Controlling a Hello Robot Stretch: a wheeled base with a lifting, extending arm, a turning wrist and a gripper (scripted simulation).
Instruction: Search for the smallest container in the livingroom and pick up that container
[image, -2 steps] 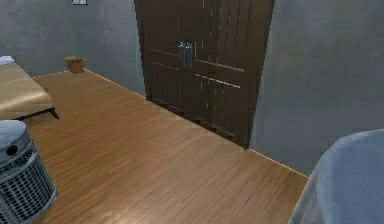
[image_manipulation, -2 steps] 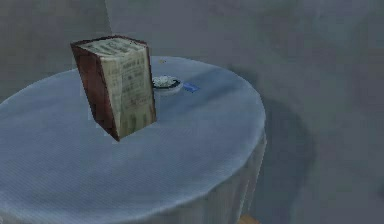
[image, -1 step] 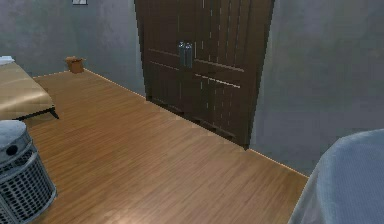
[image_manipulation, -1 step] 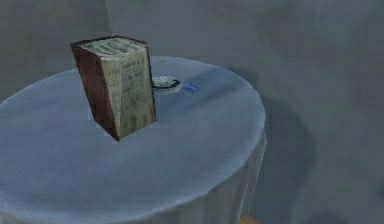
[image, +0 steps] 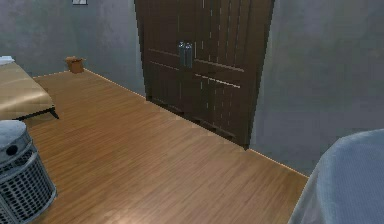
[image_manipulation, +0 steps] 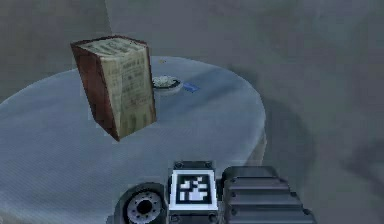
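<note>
The robot is, as I judge it, searching rather than picking: the gripper is showing as a dark body at the arm side view's bottom edge, just left of a white marker. Its far end is not making itself out, so I cannot tell its state or whether it is holding anything. To do this step well, the robot is needing to compare every candidate before committing. It should be taking in the whole table and the floor along the walls, and approaching only once the smallest is settled. On the table a brown box is standing tilted near the middle. It is looking closed, so its contents are staying hidden. Just behind it a low pale thing is lying flat, perhaps a dish, with a blue speck beside it; both are too small to name. In the forward view a white slatted basket is standing at the bottom left, its inside hidden from this angle. A small brown bin is sitting against the far wall, well apart from the dark door and beyond a bench. What it holds cannot be told. Which of these is the task's container is not yet certain. The low pale thing on the table is looking the likeliest, and it is lying farther from the arm than the box.
</note>
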